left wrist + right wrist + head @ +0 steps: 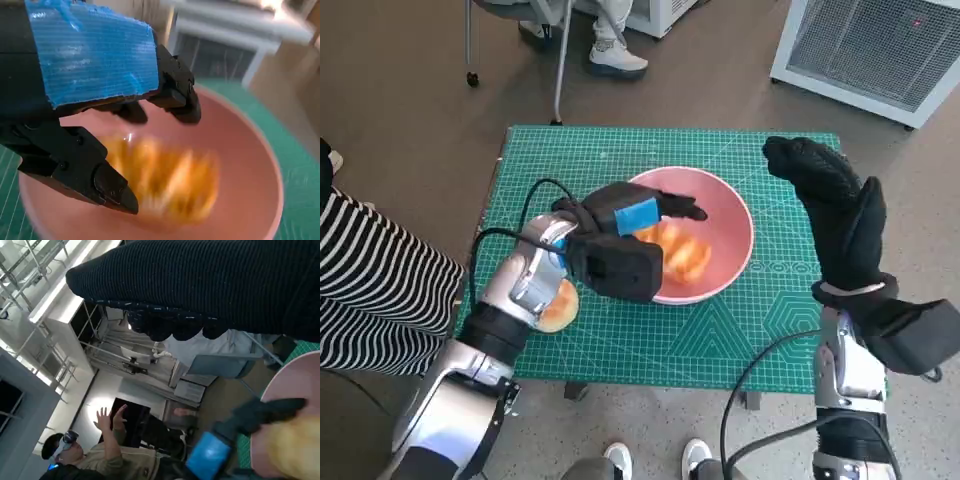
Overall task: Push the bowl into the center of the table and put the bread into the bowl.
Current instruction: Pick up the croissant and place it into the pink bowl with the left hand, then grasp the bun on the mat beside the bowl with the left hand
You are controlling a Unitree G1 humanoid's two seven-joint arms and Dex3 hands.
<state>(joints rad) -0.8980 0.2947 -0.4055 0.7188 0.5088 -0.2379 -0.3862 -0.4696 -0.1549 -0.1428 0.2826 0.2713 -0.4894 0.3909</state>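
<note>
The left hand [620, 240] hangs over the pink bowl [732, 215] with its black fingers [182, 97] spread apart. It holds nothing. Its fingertips reach out above the middle of the bowl, and they do not touch the bread.

The bread [678, 252] lies down inside the bowl, under the fingers. It is golden and looks blurry in the left wrist view. Its long side runs from the far left to the near right of the bowl.

The right hand [835, 205] is lifted up past the bowl's right side, well apart from it. Its gloved fingers are stretched out straight and hold nothing.

The bowl sits near the middle of the green mat [720, 335], with room all around it. Another round bun [558, 308] lies on the mat under the left forearm, close to the near left edge.
</note>
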